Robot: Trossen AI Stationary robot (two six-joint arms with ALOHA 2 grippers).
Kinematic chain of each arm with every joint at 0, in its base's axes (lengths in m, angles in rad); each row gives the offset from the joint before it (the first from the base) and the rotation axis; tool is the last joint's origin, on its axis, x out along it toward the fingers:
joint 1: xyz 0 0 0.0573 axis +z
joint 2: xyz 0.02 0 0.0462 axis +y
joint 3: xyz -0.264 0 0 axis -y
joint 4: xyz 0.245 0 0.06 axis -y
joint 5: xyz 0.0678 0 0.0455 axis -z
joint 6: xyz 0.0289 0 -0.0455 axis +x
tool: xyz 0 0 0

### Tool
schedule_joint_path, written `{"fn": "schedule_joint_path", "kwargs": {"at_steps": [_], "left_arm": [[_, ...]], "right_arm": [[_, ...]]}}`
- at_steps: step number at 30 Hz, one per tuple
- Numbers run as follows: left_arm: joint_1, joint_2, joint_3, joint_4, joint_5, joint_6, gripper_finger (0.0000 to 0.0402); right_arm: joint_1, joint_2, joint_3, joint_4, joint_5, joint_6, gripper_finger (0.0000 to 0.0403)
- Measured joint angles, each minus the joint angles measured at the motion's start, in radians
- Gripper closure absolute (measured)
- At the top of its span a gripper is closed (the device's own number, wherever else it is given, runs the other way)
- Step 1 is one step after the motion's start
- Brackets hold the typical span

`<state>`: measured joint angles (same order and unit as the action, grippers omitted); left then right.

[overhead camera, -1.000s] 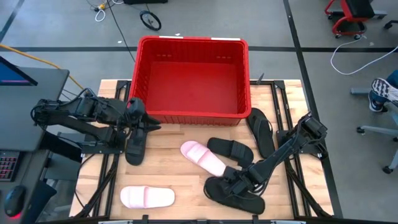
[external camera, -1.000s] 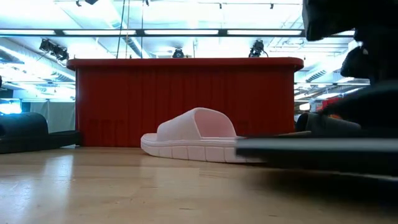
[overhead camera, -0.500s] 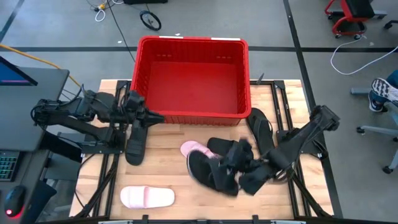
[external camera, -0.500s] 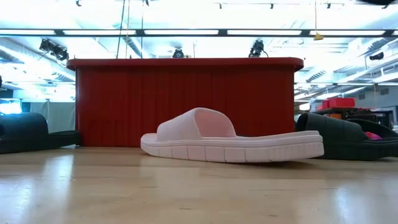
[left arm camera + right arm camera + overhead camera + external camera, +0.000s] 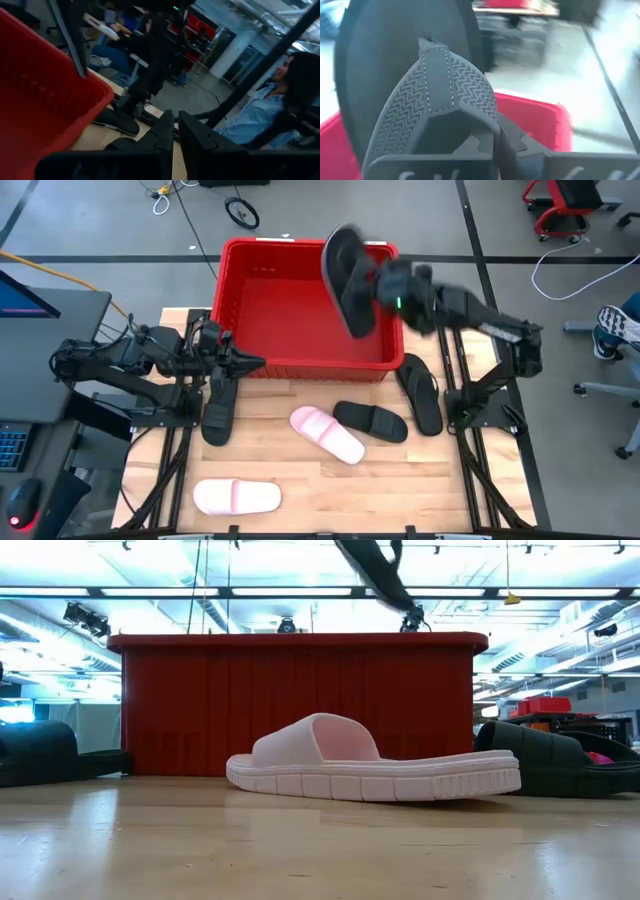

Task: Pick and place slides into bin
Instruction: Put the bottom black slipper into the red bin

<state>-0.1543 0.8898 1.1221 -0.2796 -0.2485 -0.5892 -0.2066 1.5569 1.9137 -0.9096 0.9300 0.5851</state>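
Note:
My right gripper [image 5: 374, 288] is shut on a black flip-flop high above the red bin [image 5: 300, 355]. The flip-flop also shows at the top of the low view [image 5: 372, 570]. My left gripper [image 5: 248, 363] is shut and empty by the bin's near left corner, above a black slide [image 5: 217, 408] lying on the table. One pale pink slide [image 5: 326, 433] lies sole down at mid-table, another [image 5: 236, 497] at the near left. A black wide-band slide [image 5: 370, 420] and a black flip-flop [image 5: 420, 392] lie at the right. My right gripper pinches the flip-flop's textured strap [image 5: 451, 107] between its two fingers, at the strap's edge. The fingers come from the table's right side. The flip-flop is lifted clear over the bin, tilted, with its length running from the near side to the far side.
The table's metal frame rails [image 5: 455, 370] run along both sides. Bare wood lies between the pink slides near the front edge. A person [image 5: 280, 110] stands beyond the table, seen in the left wrist view.
My right gripper has risen from the table's near right and swung toward the far edge, carrying the black flip-flop. The flip-flop lay on the table and now hangs tilted over the bin. My left gripper has shifted a little toward the far edge.

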Motion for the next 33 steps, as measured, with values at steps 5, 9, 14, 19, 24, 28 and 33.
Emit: {"fn": "schedule_joint_path", "kwargs": {"at_steps": [5, 9, 14, 19, 24, 28, 33], "left_arm": [[0.001, 0.000, 0.000, 0.003, -0.123, 0.081, 0.0379], [0.001, 0.000, 0.000, 0.006, -0.233, 0.187, 0.0381], [0.001, 0.000, 0.000, 0.021, -0.295, 0.242, 0.0376], [0.001, 0.000, 0.000, 0.016, -0.294, 0.246, 0.0371], [0.001, 0.000, 0.000, -0.008, -0.294, 0.264, 0.0373], [0.001, 0.000, 0.000, -0.007, -0.294, 0.318, 0.0378], [0.001, 0.000, 0.000, -0.010, -0.294, 0.320, 0.0372]], "right_arm": [[-0.212, 0.078, -0.031, 0.002, -0.176, 0.124, 0.0400], [-0.307, 0.201, -0.047, 0.017, -0.307, 0.130, 0.0400], [-0.377, 0.332, -0.047, 0.039, -0.364, 0.206, 0.0400], [-0.434, 0.425, -0.047, 0.097, -0.444, 0.310, 0.0398], [-0.465, 0.495, -0.047, 0.096, -0.465, 0.313, 0.0393], [-0.468, 0.532, -0.047, 0.096, -0.480, 0.297, 0.0384], [-0.476, 0.568, -0.047, 0.097, -0.520, 0.279, 0.0358]]}}
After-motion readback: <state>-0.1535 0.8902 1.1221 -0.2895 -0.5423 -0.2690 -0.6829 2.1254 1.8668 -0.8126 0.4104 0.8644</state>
